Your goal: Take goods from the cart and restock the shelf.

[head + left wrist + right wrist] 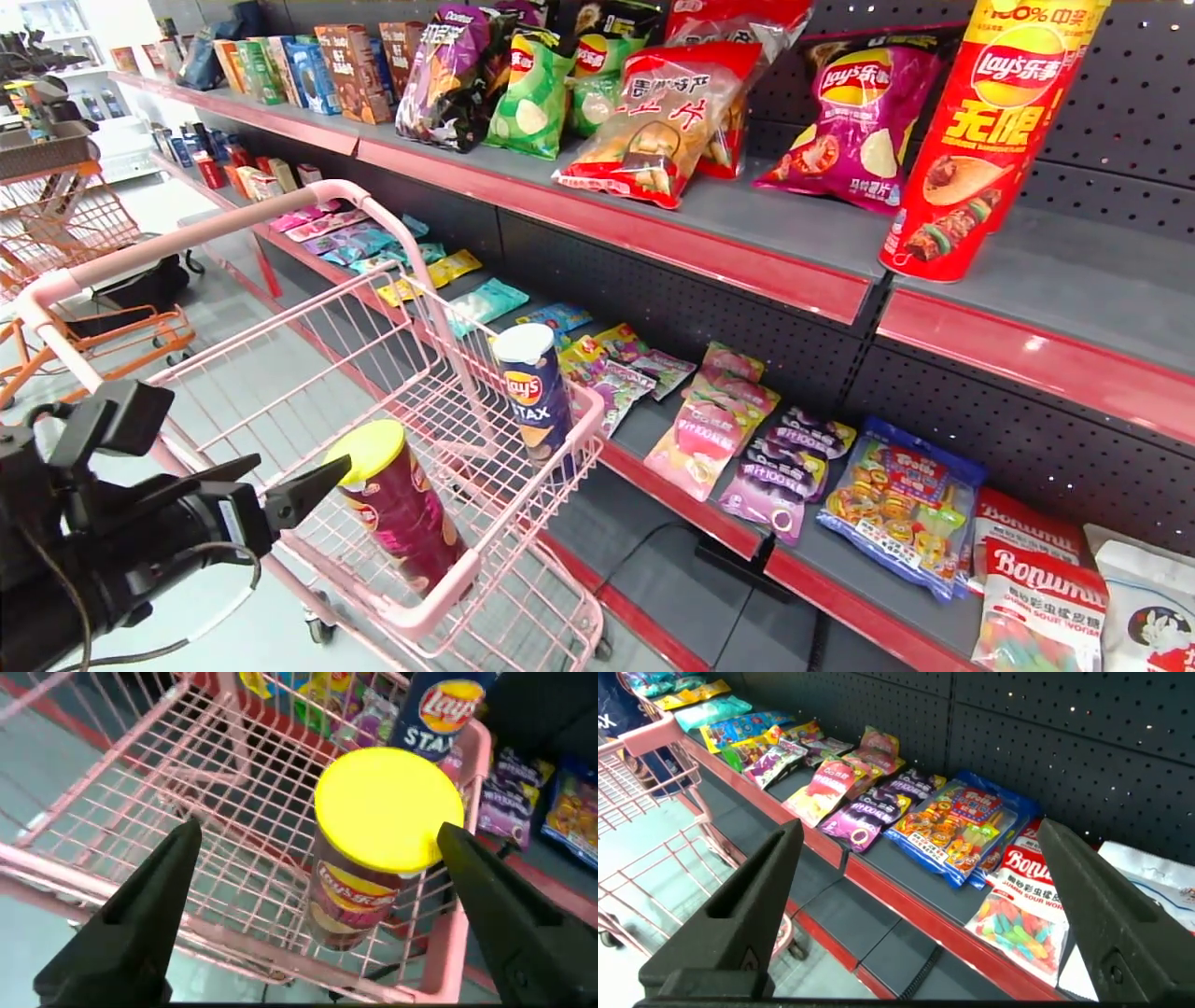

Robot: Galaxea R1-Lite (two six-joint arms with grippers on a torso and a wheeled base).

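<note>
Left claw (pixel 320 833) stands wide open and empty, with the yellow-lidded can (pixel 355 901) just ahead of its jaws. The can is judged light, stiff and smooth-walled: grip mid-body, with moderate force.

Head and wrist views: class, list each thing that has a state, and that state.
Maroon cylindrical chip can with yellow lid, lid on, in pink wire cart.
Blue cylindrical chip can with white lid, lid on, in cart.
Left gripper, fingers open.
Right gripper, fingers open.
</note>
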